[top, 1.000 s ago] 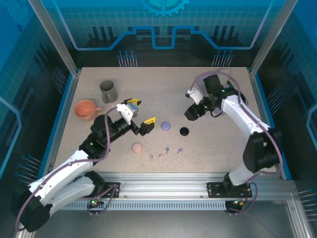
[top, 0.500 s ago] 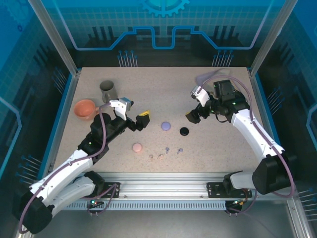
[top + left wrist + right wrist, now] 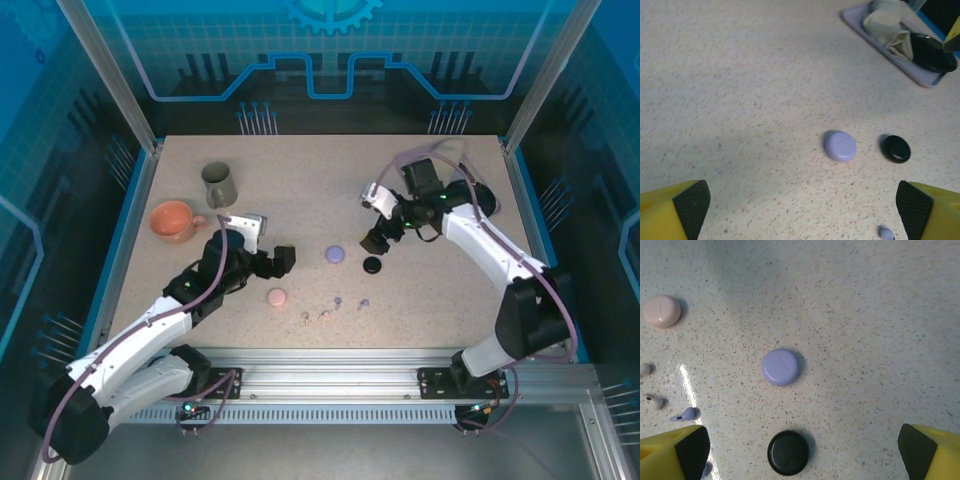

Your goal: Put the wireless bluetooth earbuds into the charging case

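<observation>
No earbuds (image 3: 324,314) are inserted yet; they lie loose near the bench's (image 3: 300,180) front edge, cases (image 3: 335,254) shut. Left tool (image 3: 801,202) and right tool (image 3: 800,447) are held wide, empty.

A grey mug (image 3: 219,183) stands near an orange cup (image 3: 173,220).

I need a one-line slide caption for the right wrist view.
Open right gripper above the lavender case, black case and pink case on the speckled table.

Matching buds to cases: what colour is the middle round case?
Lavender case, clearest in right wrist view.
</observation>
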Motion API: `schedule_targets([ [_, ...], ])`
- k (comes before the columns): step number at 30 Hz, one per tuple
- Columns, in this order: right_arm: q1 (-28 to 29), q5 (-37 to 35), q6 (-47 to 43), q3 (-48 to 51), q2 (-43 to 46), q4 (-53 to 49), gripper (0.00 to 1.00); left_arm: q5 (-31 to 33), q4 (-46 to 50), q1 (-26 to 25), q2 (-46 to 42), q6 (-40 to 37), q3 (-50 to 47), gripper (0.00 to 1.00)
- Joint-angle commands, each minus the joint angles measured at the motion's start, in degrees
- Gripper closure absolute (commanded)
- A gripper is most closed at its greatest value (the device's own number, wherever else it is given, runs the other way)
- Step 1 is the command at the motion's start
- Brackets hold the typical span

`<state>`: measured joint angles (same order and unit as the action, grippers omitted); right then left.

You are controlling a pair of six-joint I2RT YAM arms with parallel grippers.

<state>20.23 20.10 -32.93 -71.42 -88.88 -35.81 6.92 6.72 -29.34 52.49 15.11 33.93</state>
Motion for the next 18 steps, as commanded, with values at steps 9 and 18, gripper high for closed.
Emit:
schedule_targets([
  [9,9.8,-10.2,-6.6,-16.9,-19.6,-11.8,0.0,1.4,8.0,5.9,-0.1,6.6,2.7,0.01],
  [18,15.5,-17.4,-13.0,-23.9,-29.7,-16.0,0.0,-6.1,8.4,14.8,-1.4,9.6,2.4,0.01],
])
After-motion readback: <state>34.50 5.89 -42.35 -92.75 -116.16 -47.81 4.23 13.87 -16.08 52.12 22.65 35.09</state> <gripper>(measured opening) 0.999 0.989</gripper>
